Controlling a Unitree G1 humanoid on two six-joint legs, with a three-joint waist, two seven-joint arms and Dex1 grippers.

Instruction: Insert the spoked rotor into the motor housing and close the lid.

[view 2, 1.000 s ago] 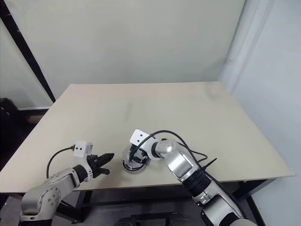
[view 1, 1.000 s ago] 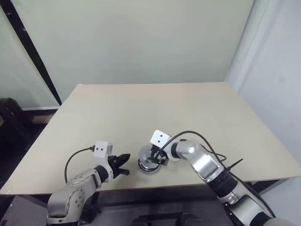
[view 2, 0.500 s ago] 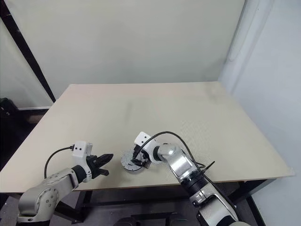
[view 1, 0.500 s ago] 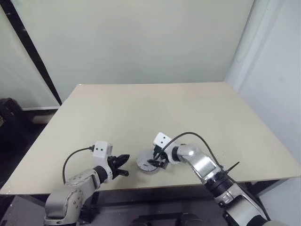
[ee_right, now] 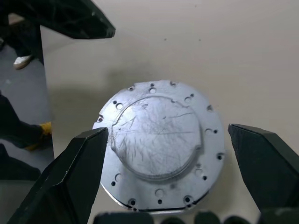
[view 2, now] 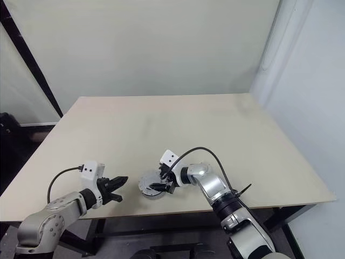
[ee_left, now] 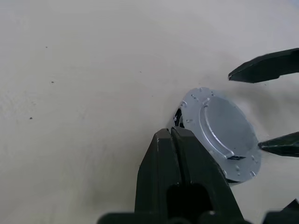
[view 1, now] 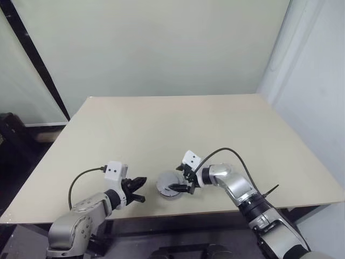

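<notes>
On the pale tabletop (view 1: pixel 215 124) I count only one object, the motor housing (view 1: pixel 170 186), a short silver cylinder that stands near the front edge, between the two arms. Its round silver lid (ee_right: pixel 159 142) is on top, flat, with many small holes around the rim and a raised round middle part with fine scratches. Under the lid edge a little dark gap can be seen in the left wrist view, but what is inside I cannot tell. There are two pincers, one on each arm. The right pincer (view 1: pixel 182 182) is at the housing, coming from the right side and pointing to the left, and its two black fingers (ee_right: pixel 77 175) stand wide apart, one on each side of the lid; in the right wrist view there is free space between the right-hand fingertip and the lid rim, so it has hold of nothing. The left pincer (view 1: pixel 138 190) is on the left of the housing, near it but apart from it, pointing toward it and a bit down to the tabletop. Its two fingers (ee_left: pixel 180 170) are pressed together with no gap, and nothing is between them. A black cable (view 1: pixel 83 178) loops from the left wrist, and another black cable (view 1: pixel 229 152) arches over the right forearm. Behind the tabletop is a plain light wall (view 1: pixel 161 48).
</notes>
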